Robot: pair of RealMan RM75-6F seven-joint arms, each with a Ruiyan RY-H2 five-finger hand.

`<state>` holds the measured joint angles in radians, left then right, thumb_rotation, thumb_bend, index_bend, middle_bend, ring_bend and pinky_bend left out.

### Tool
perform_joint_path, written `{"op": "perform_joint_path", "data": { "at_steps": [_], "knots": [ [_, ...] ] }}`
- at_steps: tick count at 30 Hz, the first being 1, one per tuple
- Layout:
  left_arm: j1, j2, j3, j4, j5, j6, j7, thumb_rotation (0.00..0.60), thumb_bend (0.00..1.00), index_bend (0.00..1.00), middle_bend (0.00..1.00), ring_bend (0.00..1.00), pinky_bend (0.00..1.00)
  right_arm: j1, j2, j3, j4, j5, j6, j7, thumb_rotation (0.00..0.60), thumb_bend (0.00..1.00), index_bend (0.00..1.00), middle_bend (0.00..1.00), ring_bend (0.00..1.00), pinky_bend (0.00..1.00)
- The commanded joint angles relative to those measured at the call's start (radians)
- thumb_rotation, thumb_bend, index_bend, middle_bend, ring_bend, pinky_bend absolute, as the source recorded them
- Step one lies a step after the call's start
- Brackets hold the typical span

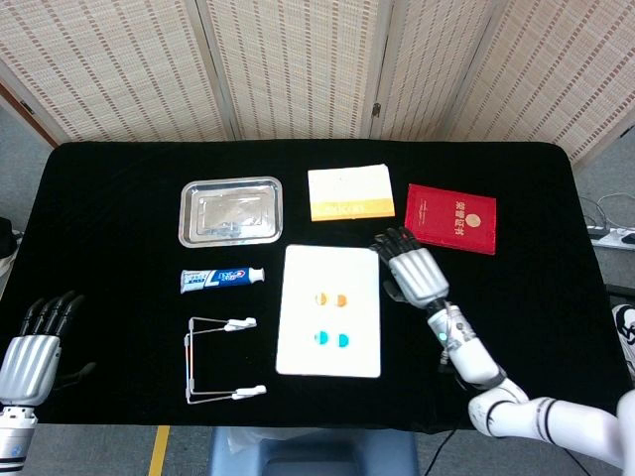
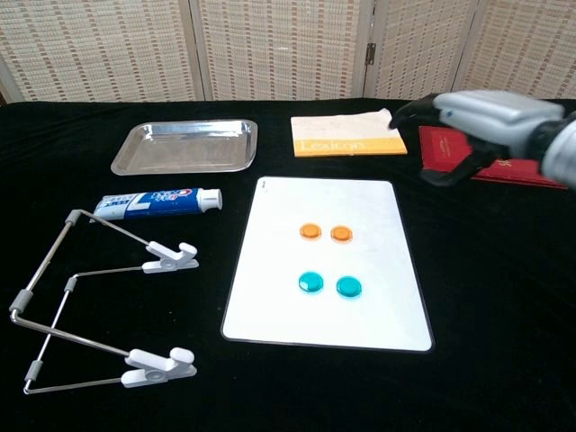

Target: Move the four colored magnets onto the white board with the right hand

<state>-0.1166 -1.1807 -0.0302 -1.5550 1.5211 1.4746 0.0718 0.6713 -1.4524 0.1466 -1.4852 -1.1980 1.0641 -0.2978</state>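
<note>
Sitting on the white board [image 2: 270, 306] are all four magnets [image 2: 324, 258]. Right hand [image 2: 472, 121] hangs at two o'clock, fingers spread, holding nothing; best to pull away without bumping them.

Brightness: you get even, bright indoor light in both views; nothing is dim.
Light source: it seems to fall from above, but you cannot see any lamp.
Shadows: faint and soft; the black cloth [image 1: 119, 188] swallows most of them.
Glare: the metal tray [image 2: 185, 147] shows pale reflections, and the white board [image 2: 326, 261] is bright but not washed out.
Focus: the magnets [image 2: 325, 259] look crisp in the chest view and small in the head view.
Blur: your right hand [image 2: 468, 121] looks slightly soft at the chest view's edge.
Distortion: table edges bend slightly in the head view.
</note>
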Motion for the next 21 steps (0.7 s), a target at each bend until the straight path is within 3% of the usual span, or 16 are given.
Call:
{"op": "perform_joint_path", "data": {
  "at_steps": [1, 6, 13, 21],
  "knots": [
    [-0.002, -0.002, -0.004, -0.006, -0.005, 0.0, 0.012, 0.6, 0.15, 0.07, 0.08, 0.11, 0.0, -0.121, 0.126, -0.038, -0.091, -0.051, 0.138, 0.042, 0.6, 0.46, 0.14, 0.1, 0.0, 0.0],
    [-0.006, -0.004, -0.011, -0.026, -0.005, 0.002, 0.034, 0.6, 0.15, 0.07, 0.08, 0.11, 0.0, -0.256, 0.214, -0.101, -0.15, -0.135, 0.299, 0.106, 0.6, 0.46, 0.04, 0.04, 0.0, 0.0],
    [-0.009, -0.004, -0.014, -0.068, 0.002, 0.011, 0.071, 0.6, 0.15, 0.07, 0.08, 0.11, 0.0, -0.437, 0.253, -0.185, -0.164, -0.255, 0.506, 0.201, 0.6, 0.46, 0.03, 0.03, 0.0, 0.0],
    [-0.004, -0.002, -0.012, -0.105, 0.024, 0.035, 0.092, 0.6, 0.15, 0.07, 0.08, 0.1, 0.0, -0.532, 0.243, -0.21, -0.123, -0.287, 0.568, 0.254, 0.6, 0.46, 0.03, 0.03, 0.0, 0.0]
  ]
}}
